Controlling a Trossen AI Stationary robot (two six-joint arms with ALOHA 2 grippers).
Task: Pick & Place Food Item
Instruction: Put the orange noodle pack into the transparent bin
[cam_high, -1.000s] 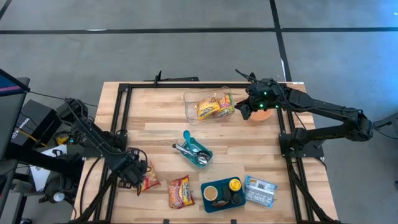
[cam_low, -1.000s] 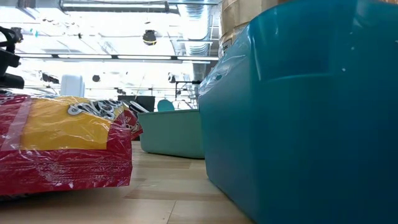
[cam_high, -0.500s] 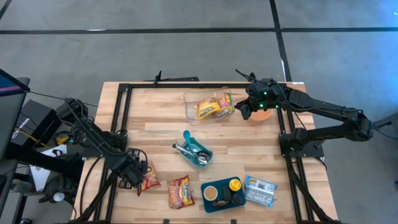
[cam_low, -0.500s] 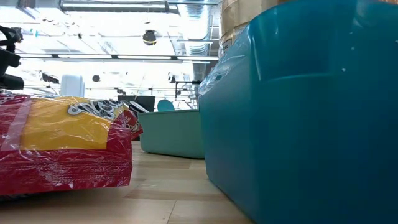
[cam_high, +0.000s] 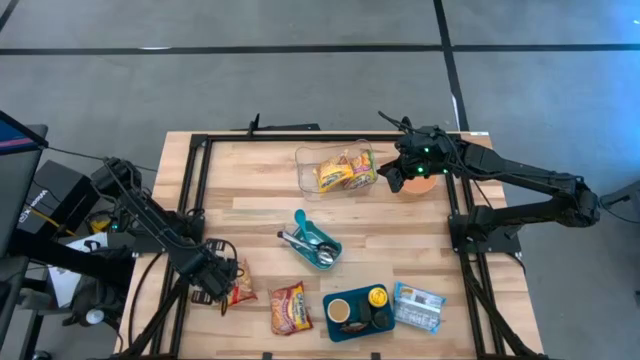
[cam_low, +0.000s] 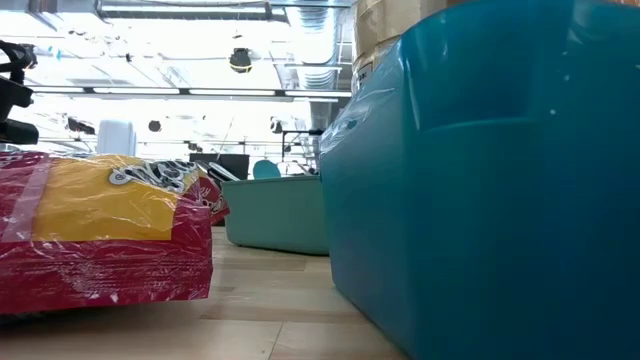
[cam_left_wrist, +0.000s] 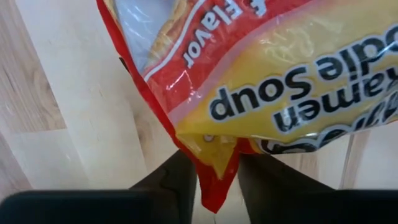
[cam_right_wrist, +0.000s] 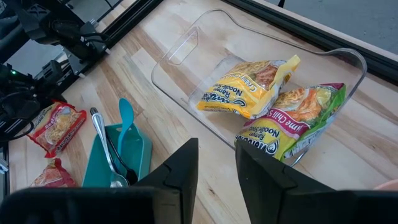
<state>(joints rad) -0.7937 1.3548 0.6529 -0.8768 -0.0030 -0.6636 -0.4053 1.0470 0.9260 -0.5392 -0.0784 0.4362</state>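
A clear plastic bin (cam_high: 336, 170) near the table's far edge holds two ramen packets: a yellow one (cam_right_wrist: 249, 87) printed "Ramen Noodle Soup" and "Chicken Flavor", and beside it a green-and-purple one (cam_right_wrist: 292, 121) reading "Ramen Noodle Soup" with a "Chili" flavour line. In the middle of the wooden table (cam_high: 250, 200) a small teal tray (cam_high: 318, 243) carries a blue spoon (cam_right_wrist: 124, 118) and metal cutlery (cam_right_wrist: 102, 146). Toward the near edge a dark teal tray (cam_high: 358, 312) holds a cup of brown liquid (cam_high: 339, 311) and a yellow-lidded container (cam_high: 377, 297), with a light blue packet (cam_high: 418, 306) just beside it on the right. A red-and-yellow ramen packet (cam_high: 289, 306) lies flat on the table to that tray's left. The left gripper (cam_high: 218, 282), at the near left of the table, has its fingers (cam_left_wrist: 180, 180) pinched on the edge of another red-and-yellow ramen packet (cam_left_wrist: 267, 81); the print on it reads "Ramen Noodle Soup" and "Flavor", and it rests at the table surface. The right gripper (cam_high: 393, 175) hovers beside the clear bin's right end, its fingers (cam_right_wrist: 183, 165) partly apart and holding nothing.
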